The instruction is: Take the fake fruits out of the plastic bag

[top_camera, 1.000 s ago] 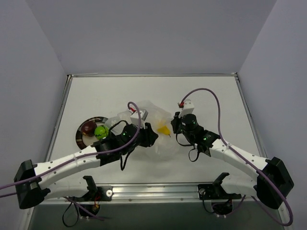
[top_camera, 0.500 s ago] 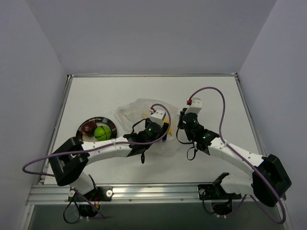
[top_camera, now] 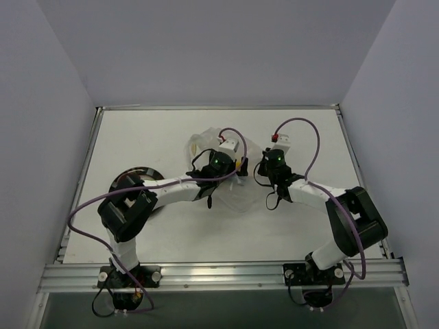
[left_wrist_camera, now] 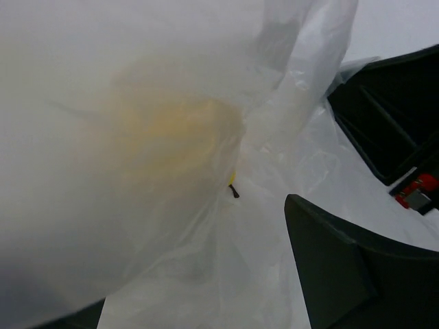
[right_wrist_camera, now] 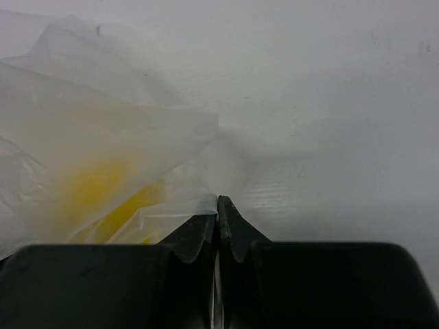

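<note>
The clear crinkly plastic bag (top_camera: 218, 179) lies mid-table, and it fills the left wrist view as plastic bag (left_wrist_camera: 274, 157) film. One yellow fake fruit (left_wrist_camera: 180, 133) shows blurred through the film, and as a yellow fake fruit (right_wrist_camera: 103, 188) in the right wrist view. My left gripper (top_camera: 240, 167) is at the bag and open, with film lying between its fingers (left_wrist_camera: 343, 267). My right gripper (right_wrist_camera: 218, 200) is shut, pinching the bag's edge just right of the fruit. In the top view the right gripper (top_camera: 261, 171) faces the left one closely.
A round dark-rimmed plate (top_camera: 134, 173) sits at the left, half covered by my left arm's elbow. The table's raised edges frame the white surface, and grey walls rise on three sides. The black body of the right gripper (left_wrist_camera: 391, 116) is close beside my left fingers.
My left arm moved forward and down at the bag and its jaws opened wide. The right gripper, still shut on the film, moved down and forward.
</note>
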{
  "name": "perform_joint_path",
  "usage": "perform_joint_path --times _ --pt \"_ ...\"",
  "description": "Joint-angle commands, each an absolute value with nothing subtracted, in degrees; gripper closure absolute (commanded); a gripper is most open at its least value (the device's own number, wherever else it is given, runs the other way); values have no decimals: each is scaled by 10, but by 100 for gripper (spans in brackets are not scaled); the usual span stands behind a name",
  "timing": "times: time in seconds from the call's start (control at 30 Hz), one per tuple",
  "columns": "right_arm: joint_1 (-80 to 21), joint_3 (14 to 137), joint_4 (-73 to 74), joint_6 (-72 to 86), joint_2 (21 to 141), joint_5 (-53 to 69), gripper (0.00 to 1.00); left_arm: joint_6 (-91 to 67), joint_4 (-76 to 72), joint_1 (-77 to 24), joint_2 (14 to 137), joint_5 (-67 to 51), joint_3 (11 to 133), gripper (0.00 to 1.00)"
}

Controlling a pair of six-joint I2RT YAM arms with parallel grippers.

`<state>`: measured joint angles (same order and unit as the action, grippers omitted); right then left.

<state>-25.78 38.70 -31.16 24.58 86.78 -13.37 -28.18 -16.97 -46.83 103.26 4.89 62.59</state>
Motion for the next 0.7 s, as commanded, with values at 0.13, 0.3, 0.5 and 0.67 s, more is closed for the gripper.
perform_joint_path --times 0.13,0.3,0.5,0.67 --pt "-216 427 -373 265 961 -49 100 -261 -170 -447 1097 -18 714 6" --pt "-216 404 -391 271 955 -30 100 -234 -151 -440 1123 0 746 6" --pt "-219 395 -389 278 919 -7 100 -217 -153 -441 1145 71 759 0" --pt "-218 381 -373 272 884 -18 100 -224 -184 -442 1127 83 732 32"
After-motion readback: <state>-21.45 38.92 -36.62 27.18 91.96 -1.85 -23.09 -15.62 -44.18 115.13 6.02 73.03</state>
